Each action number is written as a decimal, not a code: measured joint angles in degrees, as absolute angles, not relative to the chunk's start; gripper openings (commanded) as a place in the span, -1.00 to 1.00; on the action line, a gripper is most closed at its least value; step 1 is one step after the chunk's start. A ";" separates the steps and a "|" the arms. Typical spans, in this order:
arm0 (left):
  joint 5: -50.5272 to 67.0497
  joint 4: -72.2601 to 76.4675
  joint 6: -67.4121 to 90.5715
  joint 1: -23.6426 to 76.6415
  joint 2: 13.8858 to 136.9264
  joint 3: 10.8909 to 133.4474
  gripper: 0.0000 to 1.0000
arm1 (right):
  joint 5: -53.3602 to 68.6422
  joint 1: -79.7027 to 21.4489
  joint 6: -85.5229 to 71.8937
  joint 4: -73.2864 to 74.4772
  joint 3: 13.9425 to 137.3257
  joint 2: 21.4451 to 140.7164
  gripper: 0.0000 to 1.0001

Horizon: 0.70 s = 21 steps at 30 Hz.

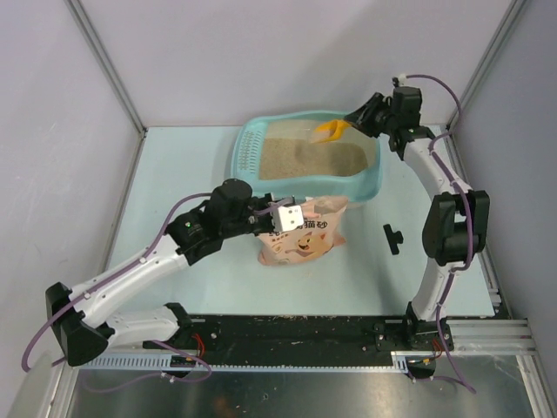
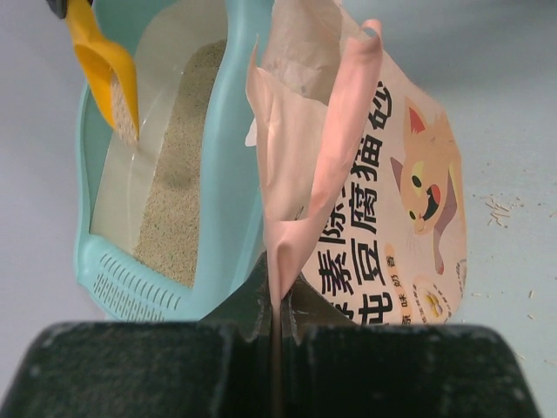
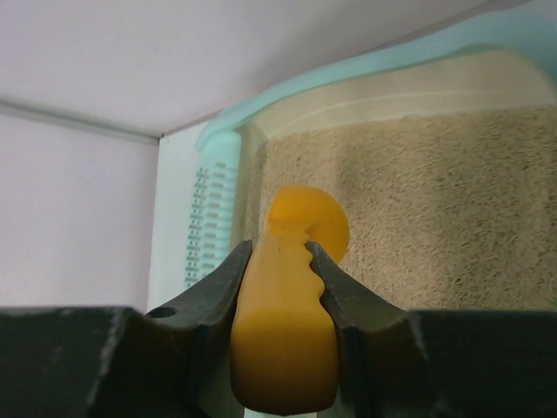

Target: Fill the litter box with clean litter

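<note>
The light teal litter box (image 1: 370,185) stands at the back middle of the table, its slotted grid (image 1: 248,152) at the left end. Beige clean litter (image 1: 309,157) covers its floor; it also shows in the left wrist view (image 2: 178,192) and the right wrist view (image 3: 435,209). My right gripper (image 1: 359,116) is shut on the handle of an orange scoop (image 3: 287,305), held over the box's far right corner, with litter in its bowl (image 2: 122,109). My left gripper (image 1: 285,215) is shut on the top edge of the pink bag (image 2: 348,165), which stands just in front of the box.
A small black part (image 1: 392,237) lies on the table right of the bag. Grey walls with metal posts close in the back and sides. A few spilled granules (image 2: 498,212) lie beside the bag.
</note>
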State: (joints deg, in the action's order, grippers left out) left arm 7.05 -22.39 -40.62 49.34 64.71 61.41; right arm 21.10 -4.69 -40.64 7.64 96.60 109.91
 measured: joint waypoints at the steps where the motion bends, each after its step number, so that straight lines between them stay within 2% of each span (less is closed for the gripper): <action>1: 7.38 -22.28 -40.73 49.34 64.29 61.08 -1.00 | 20.64 -5.98 -39.72 8.03 96.73 109.34 -1.00; 5: 8.32 -21.93 -41.06 49.34 62.83 59.75 -1.00 | 20.62 -7.40 -37.23 10.07 95.90 105.78 -1.00; 9: 9.30 -21.96 -41.15 49.34 62.15 59.27 -0.99 | 21.08 -4.54 -33.58 13.45 93.36 99.70 -1.00; 13: 9.69 -21.65 -41.63 49.34 61.69 58.70 -1.00 | 22.13 -2.20 -23.42 16.25 92.99 95.50 -1.00; 17: 10.24 -21.45 -42.44 49.34 61.41 58.33 -1.00 | 21.52 -7.33 -7.01 16.75 90.39 90.96 -1.00; 21: 10.76 -21.28 -42.57 49.34 61.39 58.19 -1.00 | 21.78 -12.80 0.91 16.93 85.17 84.16 -1.00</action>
State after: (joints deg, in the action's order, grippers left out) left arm 10.76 -21.28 -42.57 49.34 61.39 58.19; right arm 21.78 -12.80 0.91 16.93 85.17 84.16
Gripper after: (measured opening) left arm 0.026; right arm 0.316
